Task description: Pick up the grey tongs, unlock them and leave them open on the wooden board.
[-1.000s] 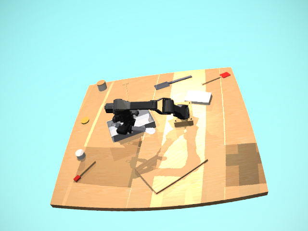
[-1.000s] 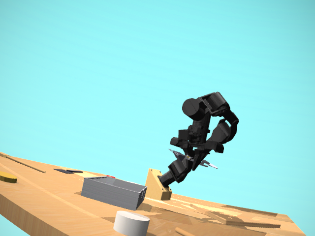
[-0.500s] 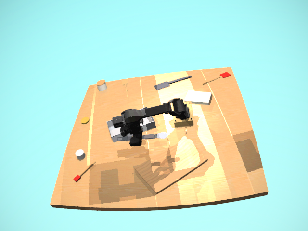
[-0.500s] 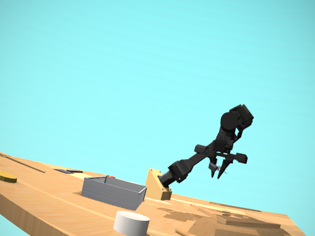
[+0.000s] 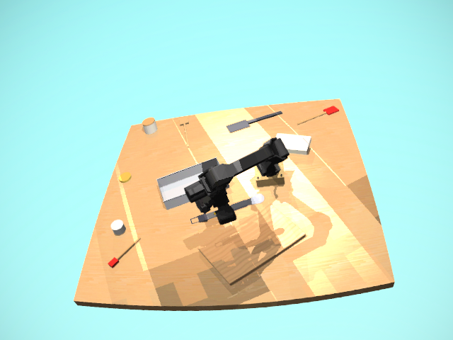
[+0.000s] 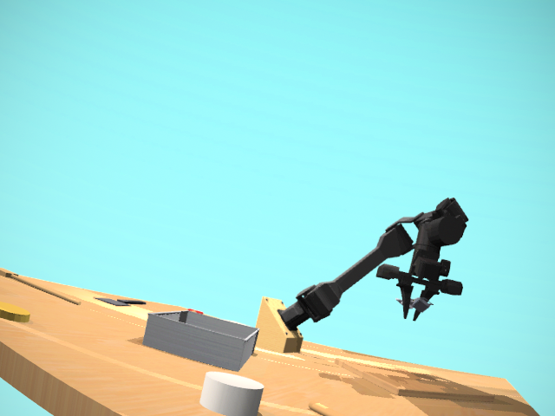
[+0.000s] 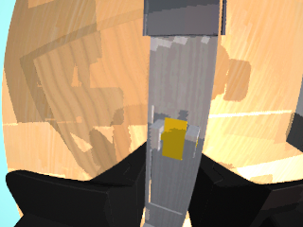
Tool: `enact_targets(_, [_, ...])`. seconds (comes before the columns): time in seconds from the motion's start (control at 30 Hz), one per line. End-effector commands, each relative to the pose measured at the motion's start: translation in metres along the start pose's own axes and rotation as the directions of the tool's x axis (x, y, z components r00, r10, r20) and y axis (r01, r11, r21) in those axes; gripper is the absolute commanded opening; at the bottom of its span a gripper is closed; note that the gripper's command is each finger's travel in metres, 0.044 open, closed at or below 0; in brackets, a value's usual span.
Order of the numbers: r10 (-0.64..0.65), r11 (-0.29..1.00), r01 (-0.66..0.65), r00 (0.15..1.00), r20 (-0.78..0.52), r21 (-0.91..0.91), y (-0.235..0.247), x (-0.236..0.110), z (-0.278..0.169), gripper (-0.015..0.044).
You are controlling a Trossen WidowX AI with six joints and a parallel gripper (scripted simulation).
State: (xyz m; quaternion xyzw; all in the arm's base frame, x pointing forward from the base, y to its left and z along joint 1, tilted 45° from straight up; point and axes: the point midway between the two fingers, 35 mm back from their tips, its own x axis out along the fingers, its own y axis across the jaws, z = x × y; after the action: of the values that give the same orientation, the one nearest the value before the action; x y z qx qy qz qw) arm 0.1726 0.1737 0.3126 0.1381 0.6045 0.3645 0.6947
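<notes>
Clamping hard, the gripper point(image 6: 413, 308) has the grey tongs point(image 7: 178, 170) pinched between its jaws, high above the table point(image 5: 340, 205). From the wrist, the tongs run straight out ahead between the dark fingers, a small yellow lock piece point(image 7: 174, 139) showing just beyond them. Seen from above, the roasting tin point(image 5: 175, 184) sits off to one side, and the wooden board point(image 5: 252, 252) lies below and beyond.

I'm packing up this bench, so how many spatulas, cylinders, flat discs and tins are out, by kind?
Spatulas: 3, red spatula, red spatula, grey spatula
Cylinders: 2, tan cylinder, white cylinder
Discs: 1, yellow disc
Tins: 1, roasting tin
Total: 7
</notes>
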Motion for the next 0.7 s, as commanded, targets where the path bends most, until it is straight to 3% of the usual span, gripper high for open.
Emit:
enact_targets(0.0, [0.005, 0.996, -0.005, 1.000, 0.009, -0.092, 0.015, -0.004, -0.018, -0.0150])
enact_targets(0.3, [0.046, 0.961, -0.039, 0.999, 0.018, -0.274, 0.044, -0.016, -0.059, -0.0150])
enact_targets(0.67, [0.031, 0.953, -0.021, 0.999, 0.029, -0.303, 0.045, -0.015, -0.064, -0.0150])
